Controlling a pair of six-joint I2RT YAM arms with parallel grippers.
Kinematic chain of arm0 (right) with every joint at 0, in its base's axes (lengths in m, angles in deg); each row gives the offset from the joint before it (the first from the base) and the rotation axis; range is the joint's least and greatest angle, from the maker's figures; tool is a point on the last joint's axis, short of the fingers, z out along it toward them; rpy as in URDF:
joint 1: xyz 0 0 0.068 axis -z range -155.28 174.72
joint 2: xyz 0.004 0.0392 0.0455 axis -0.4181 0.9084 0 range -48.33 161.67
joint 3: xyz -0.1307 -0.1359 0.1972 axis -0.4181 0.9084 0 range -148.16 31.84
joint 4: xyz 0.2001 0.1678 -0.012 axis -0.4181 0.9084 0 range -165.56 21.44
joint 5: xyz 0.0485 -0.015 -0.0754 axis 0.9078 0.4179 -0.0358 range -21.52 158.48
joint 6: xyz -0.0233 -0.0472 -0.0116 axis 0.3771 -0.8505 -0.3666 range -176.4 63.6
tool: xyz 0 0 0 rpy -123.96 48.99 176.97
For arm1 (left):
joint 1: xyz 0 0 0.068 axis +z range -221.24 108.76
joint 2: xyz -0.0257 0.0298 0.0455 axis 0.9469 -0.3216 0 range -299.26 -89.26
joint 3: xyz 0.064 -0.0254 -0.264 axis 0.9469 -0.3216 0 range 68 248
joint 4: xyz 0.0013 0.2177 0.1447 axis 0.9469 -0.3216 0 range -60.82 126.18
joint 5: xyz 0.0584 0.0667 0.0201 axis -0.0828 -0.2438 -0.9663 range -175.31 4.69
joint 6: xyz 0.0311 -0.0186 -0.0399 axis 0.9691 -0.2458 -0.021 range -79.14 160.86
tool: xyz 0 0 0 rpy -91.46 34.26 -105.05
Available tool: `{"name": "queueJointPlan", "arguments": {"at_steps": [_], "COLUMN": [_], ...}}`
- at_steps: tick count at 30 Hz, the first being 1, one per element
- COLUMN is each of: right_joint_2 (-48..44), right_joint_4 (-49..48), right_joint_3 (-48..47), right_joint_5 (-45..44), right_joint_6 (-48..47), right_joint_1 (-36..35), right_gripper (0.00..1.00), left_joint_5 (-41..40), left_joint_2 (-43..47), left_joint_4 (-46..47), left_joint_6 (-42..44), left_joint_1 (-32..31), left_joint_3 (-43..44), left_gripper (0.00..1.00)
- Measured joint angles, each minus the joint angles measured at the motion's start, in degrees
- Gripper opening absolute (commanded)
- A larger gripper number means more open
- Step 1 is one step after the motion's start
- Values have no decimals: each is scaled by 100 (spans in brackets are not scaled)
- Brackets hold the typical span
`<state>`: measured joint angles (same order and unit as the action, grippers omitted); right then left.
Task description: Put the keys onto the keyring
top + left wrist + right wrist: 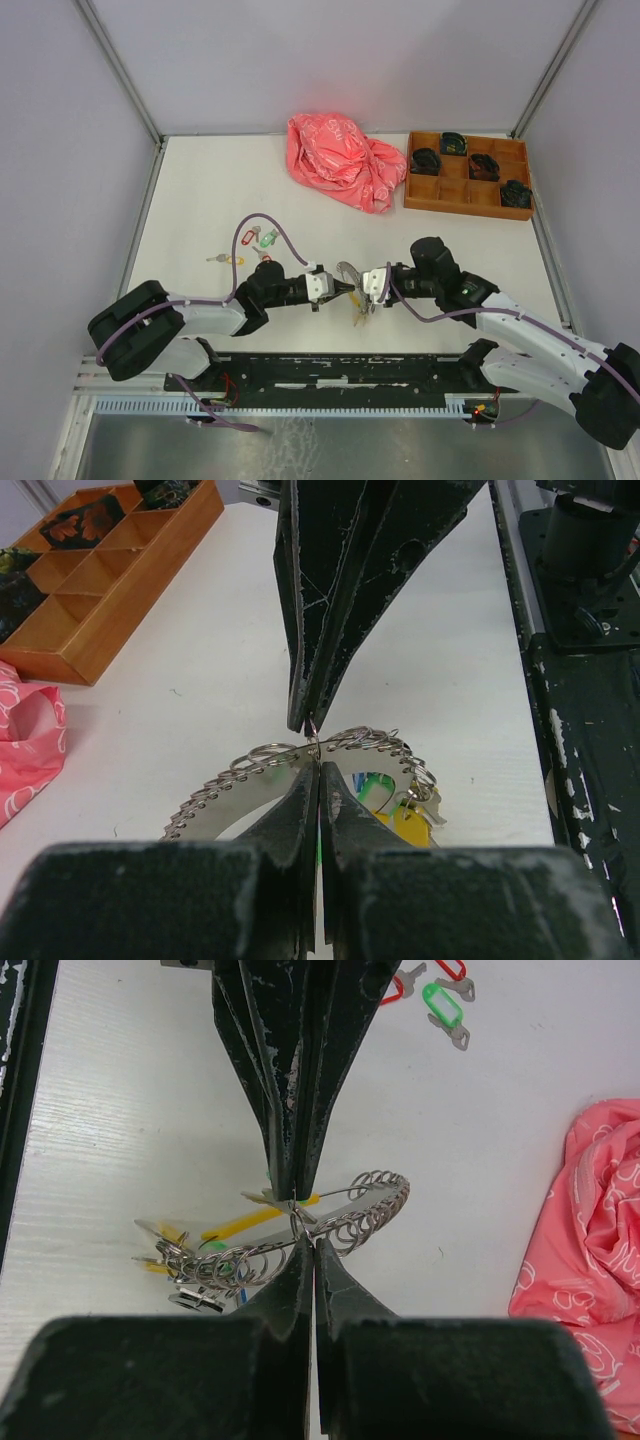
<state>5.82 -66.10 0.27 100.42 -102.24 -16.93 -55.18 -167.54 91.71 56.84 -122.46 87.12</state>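
Observation:
The keyring (349, 270) is a silvery loop of small rings, raised between my two grippers near the table's front edge. My right gripper (312, 1242) is shut on one of its small rings (300, 1222). Opposite it, my left gripper (318, 765) is shut on a small ring of the loop. The two grippers' tips almost touch at the keyring (375, 742). Keys with yellow and green tags (408, 820) hang from the loop. Loose keys lie to the left on the table: green tag (268, 238), red tag (252, 235), yellow tag (225, 259).
A crumpled pink bag (345, 160) lies at the back centre. A wooden compartment tray (467, 196) with black bundles stands at the back right. The black mounting rail (350, 370) runs along the near edge under both arms.

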Motion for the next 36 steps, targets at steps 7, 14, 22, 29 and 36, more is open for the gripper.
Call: {"name": "queueJointPlan", "arguments": {"at_steps": [7, 14, 22, 29, 36], "right_joint_2": [0, 2, -31, -201, -216], "right_joint_4": [-2, -138, -232, -212, -315], "right_joint_3": [2, 35, 66, 81, 208], "right_joint_5": [-120, -20, -26, -299, -629], "right_joint_6": [61, 186, 275, 295, 581], "right_joint_1": [-90, -243, -249, -249, -249], "right_gripper": [1, 1, 1, 1, 1], "left_joint_5": [-7, -24, -116, -581, -1209], "left_joint_2": [-11, -37, -83, 376, 1108], "left_joint_4": [249, 643, 721, 197, -957], "left_joint_6": [-140, -203, -243, -260, -446], "left_joint_1": [0, -2, -2, -2, -2], "left_joint_3": [-59, -63, -76, -229, -240], "left_gripper": [3, 3, 3, 3, 3]}}
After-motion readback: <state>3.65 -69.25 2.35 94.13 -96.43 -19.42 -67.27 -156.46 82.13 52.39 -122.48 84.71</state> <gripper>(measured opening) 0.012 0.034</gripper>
